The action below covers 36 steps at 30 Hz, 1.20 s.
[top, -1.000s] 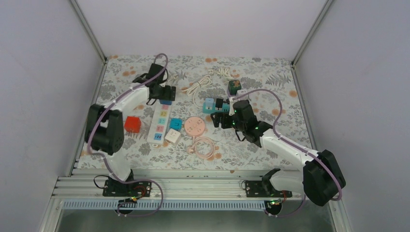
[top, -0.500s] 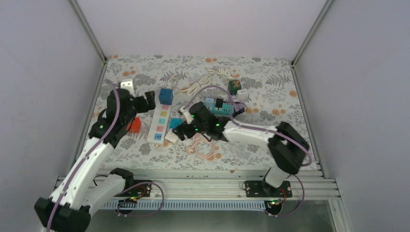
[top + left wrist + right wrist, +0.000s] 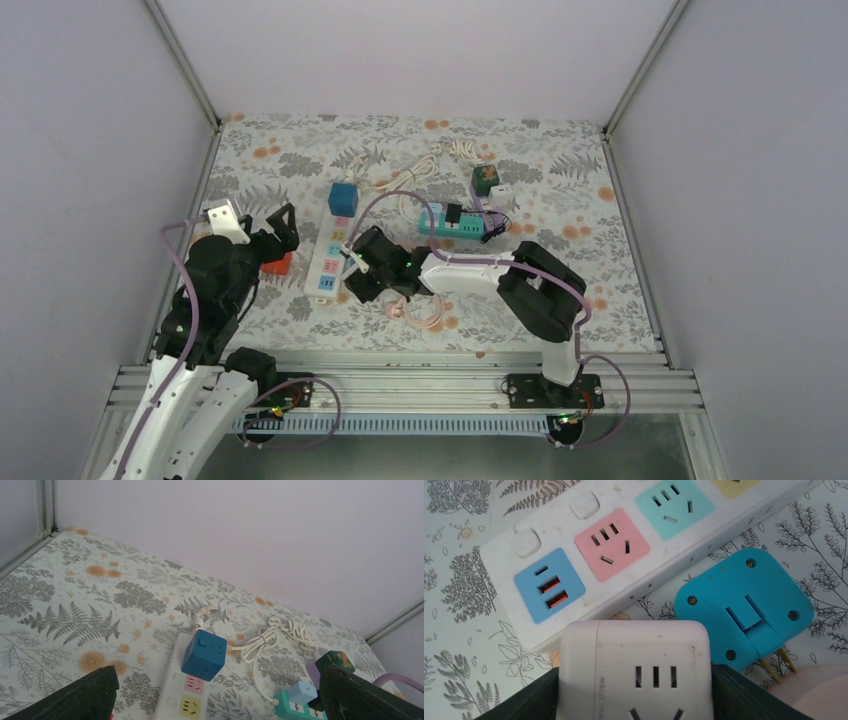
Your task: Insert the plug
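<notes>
From above we see the right gripper [image 3: 358, 278] reached across the counter [image 3: 560, 160] to the near end of the white strip [image 3: 331, 255], but the arm's own bulk hides what it holds. Its wrist camera settles that: the white cube [image 3: 636, 672], the plug, sits between the two dark fingers, which press on its left and right sides, so we read the gripper as clenched on it. The cube's socket face is towards the camera. It lies just beside the strip's end, where a blue USB panel, a pink socket and a teal socket run in a row. A blue adapter [image 3: 739, 605] lies close to the right, brass prongs pointing down-right, with the edge of a pink disc [image 3: 819, 690] beyond. The left gripper [image 3: 280, 228] is raised at the left side, well apart from the strip. Its wrist view shows the fingers spread wide with nothing between them. That view shows the far end clearly: a blue cube [image 3: 202, 652] stands on the strip, with a coiled cable [image 3: 272, 637], a teal strip [image 3: 295, 702] and a green cube [image 3: 336, 660] to its right.
</notes>
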Available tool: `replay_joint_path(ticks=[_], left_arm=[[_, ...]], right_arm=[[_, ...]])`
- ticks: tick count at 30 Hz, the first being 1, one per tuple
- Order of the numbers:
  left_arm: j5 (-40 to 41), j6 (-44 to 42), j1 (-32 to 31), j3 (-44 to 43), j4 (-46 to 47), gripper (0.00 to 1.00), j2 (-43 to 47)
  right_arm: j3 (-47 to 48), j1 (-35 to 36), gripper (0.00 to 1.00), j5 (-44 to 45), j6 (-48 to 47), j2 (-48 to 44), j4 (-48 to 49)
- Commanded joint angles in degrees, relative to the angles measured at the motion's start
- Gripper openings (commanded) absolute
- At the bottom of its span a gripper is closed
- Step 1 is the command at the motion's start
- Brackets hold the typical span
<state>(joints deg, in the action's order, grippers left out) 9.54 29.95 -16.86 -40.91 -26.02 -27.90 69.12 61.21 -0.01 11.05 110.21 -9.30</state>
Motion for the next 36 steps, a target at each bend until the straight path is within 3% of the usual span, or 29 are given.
replay_joint_path(ticks=[1, 3, 11, 22, 27, 32, 36], left_arm=[[1.8, 0.6, 0.2, -0.1, -0.9, 1.00, -0.2], [1.4, 0.6, 0.3, 0.1, -0.1, 1.00, -0.4], [-1.4, 1.4, 0.2, 1.5, 2.0, 1.00, -1.4], [-16.3, 1.6, 0.1, 11.1, 20.9, 1.00, 2.2], [-25.5, 3.2, 0.1, 11.0, 25.3, 1.00, -1.9], [-29.1, 8.9, 0.1, 8.3, 23.0, 1.00, -8.4], [-36.8, 15.0, -0.1, 9.1, 27.6, 1.00, -13.7]], right_arm=[[1.6, 1.1, 0.64, 1.4, 0.3, 1.7, -2.0], [1.5, 1.1, 0.58, 1.6, 0.7, 1.6, -1.8], [-2.3, 1.0, 0.52, 1.6, 3.7, -3.1, 5.5], [-21.0, -6.6, 0.56, -4.9, 20.0, -23.7, 33.2], [-23.3, -9.8, 0.58, -6.3, 27.0, -29.1, 36.5], [-23.0, -10.0, 0.57, -4.9, 27.3, -31.7, 36.4], [-21.1, -9.6, 0.56, -4.0, 23.9, -29.8, 34.6]])
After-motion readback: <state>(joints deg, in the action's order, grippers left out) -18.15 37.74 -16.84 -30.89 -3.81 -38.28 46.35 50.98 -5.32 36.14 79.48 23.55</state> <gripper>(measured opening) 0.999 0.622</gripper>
